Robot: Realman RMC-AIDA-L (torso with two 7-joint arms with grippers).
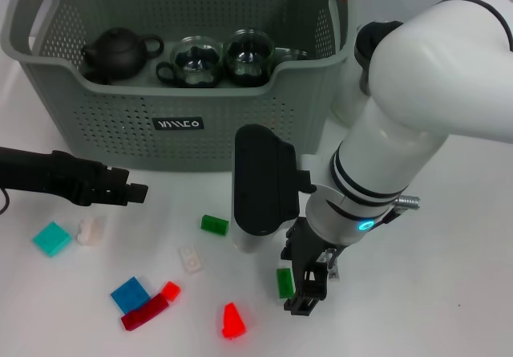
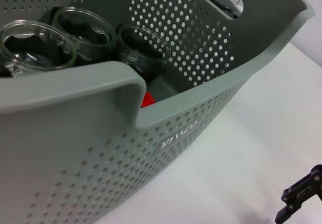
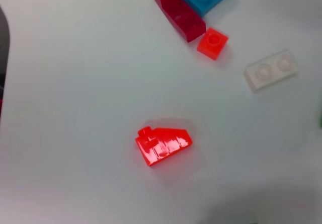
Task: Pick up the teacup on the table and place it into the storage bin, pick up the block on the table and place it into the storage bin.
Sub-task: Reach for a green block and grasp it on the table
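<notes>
Right gripper low over the blocks, near the table's front edge.

My right gripper (image 1: pixel 309 293) hangs just above the table (image 1: pixel 449 293), pointed down for a top grab; whether its fingers are apart I cannot tell. A green block (image 1: pixel 284 282) lies right beside it, nearly touching, and looks the likely pick. The red sloped block (image 3: pixel 163 144) sits close by, toward the front edge. The bin (image 1: pixel 112 132) stands at the back edge, glass teacups (image 1: pixel 198 60) already inside. My left gripper (image 1: pixel 132 191) waits before the bin's front wall, fingers partly open, empty.
</notes>
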